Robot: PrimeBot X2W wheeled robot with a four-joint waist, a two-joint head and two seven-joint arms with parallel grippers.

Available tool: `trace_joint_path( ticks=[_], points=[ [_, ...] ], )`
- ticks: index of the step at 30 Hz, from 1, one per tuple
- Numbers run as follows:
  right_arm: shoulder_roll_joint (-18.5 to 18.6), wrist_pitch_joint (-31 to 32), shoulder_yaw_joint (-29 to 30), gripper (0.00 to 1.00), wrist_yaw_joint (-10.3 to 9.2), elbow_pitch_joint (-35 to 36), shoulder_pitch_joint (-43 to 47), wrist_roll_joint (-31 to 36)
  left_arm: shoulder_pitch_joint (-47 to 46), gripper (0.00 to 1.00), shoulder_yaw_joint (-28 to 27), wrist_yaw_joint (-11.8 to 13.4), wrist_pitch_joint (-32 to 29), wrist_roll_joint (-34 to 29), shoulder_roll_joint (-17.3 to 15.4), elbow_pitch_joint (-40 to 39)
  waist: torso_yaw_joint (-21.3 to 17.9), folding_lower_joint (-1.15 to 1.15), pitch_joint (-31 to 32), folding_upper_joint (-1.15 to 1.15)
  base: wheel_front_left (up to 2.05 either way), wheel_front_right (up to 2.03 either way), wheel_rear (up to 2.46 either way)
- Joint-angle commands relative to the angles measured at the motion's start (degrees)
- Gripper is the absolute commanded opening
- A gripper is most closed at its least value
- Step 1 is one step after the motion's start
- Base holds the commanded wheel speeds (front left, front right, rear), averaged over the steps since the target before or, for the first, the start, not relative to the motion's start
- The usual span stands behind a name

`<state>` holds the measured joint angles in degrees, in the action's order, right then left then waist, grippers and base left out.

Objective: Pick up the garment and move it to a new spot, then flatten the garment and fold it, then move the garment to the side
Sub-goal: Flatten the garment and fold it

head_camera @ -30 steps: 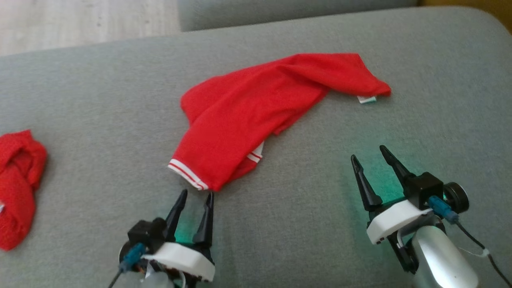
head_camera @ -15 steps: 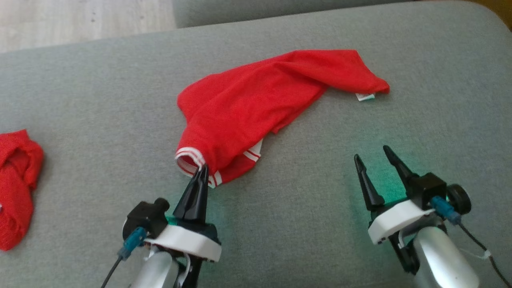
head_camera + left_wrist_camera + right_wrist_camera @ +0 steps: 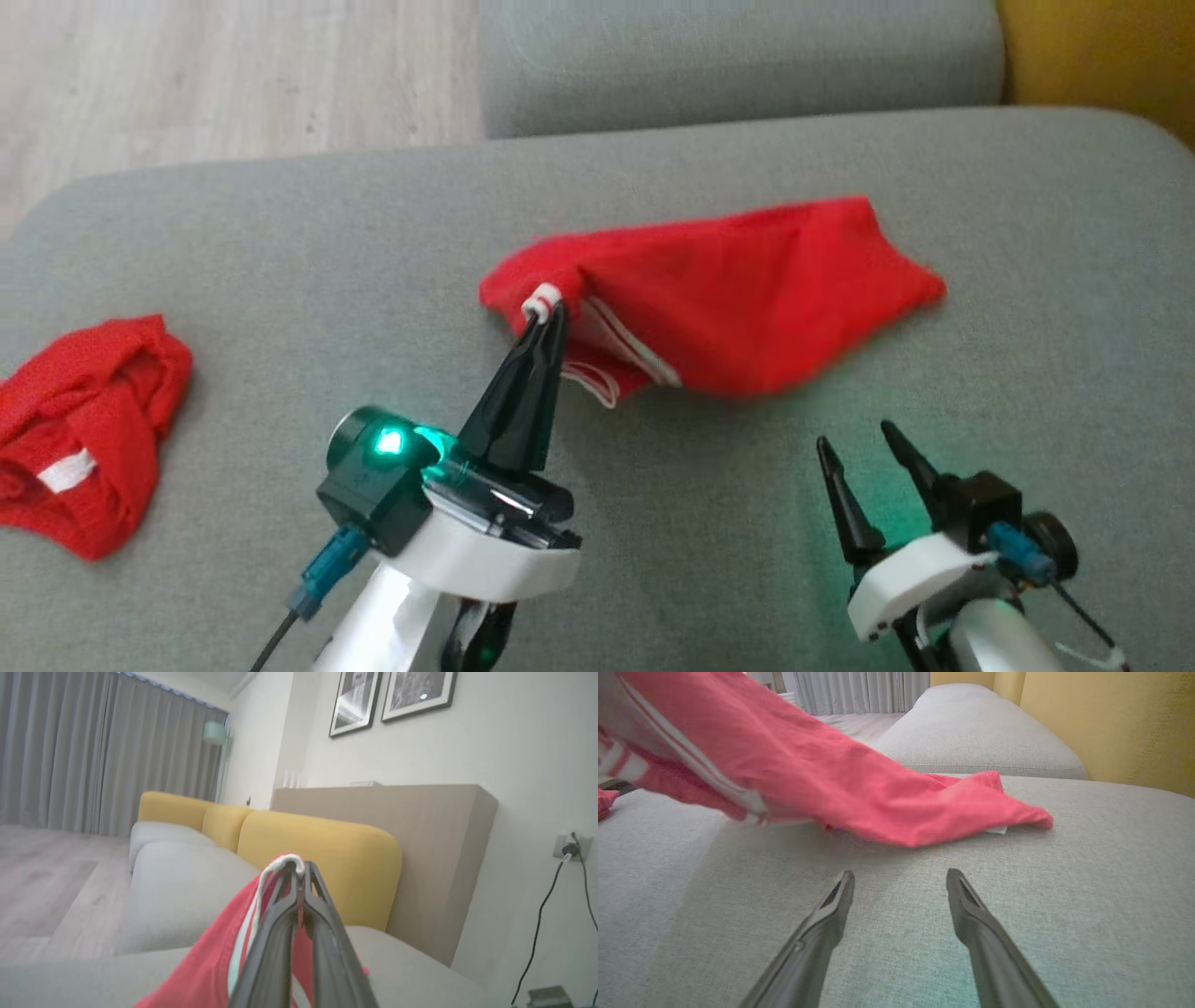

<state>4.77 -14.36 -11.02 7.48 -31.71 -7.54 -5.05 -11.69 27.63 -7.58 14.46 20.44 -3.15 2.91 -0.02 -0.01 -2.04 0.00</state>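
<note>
Left tool (image 3: 544,313) clamped and lifted garment (image 3: 747,299) hem.

Head view: garment (image 3: 747,299) blurred along its right and lower edges, weave not resolvable. The bit of hem caught in the left gripper (image 3: 549,313) shows at its fingertips (image 3: 523,392). Second red cloth (image 3: 84,420) cut by the left edge.
Left wrist view: garment runs off the bottom edge, partly behind the fingers.
Right wrist view: garment cut by the top and left edges, striped end blurred; white label (image 3: 997,830) too small to read.
</note>
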Motion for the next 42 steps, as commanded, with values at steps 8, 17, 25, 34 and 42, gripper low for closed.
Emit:
trace_joint_path(
  ticks=[8, 17, 25, 34, 42],
  points=[
    [-1.0, -0.6, 0.0, 1.0, 0.01, 1.3, 0.4, -0.3, -3.3, 0.0, -2.3, 0.1, 0.5, -1.5, -0.7, -6.8, 0.0, 0.01, 1.5, 0.0, 0.0, 0.0, 0.0],
    [-1.5, -0.6, 1.0, 1.0, 0.01, 1.6, 1.2, -0.6, -19.0, 0.0, -6.2, 0.1, 0.5, -3.3, -10.4, -4.7, 0.0, 0.01, 2.4, 0.0, 0.0, 0.0, 0.0],
    [-1.8, -0.6, 1.2, 1.0, 0.01, 1.8, 2.5, -1.0, -32.4, 0.0, -11.1, 0.1, -1.7, -5.4, -20.4, 2.0, -0.4, 0.01, 2.8, 0.0, 0.0, 0.0, 0.0],
    [-1.9, -0.6, -0.3, 1.0, 0.01, 1.6, 1.3, -1.2, -40.9, 0.0, 0.7, 0.1, -2.3, -5.2, -16.1, 9.6, -3.8, 0.01, 0.8, 0.0, 0.0, 0.0, 0.0],
    [-1.9, -0.6, -2.2, 1.0, 0.01, 1.0, -1.2, -1.8, -34.2, 1.0, 9.8, 0.3, -1.3, 0.3, -2.6, 28.2, -8.4, 0.01, -2.7, 0.0, 0.0, 0.0, 0.0]
  ],
)
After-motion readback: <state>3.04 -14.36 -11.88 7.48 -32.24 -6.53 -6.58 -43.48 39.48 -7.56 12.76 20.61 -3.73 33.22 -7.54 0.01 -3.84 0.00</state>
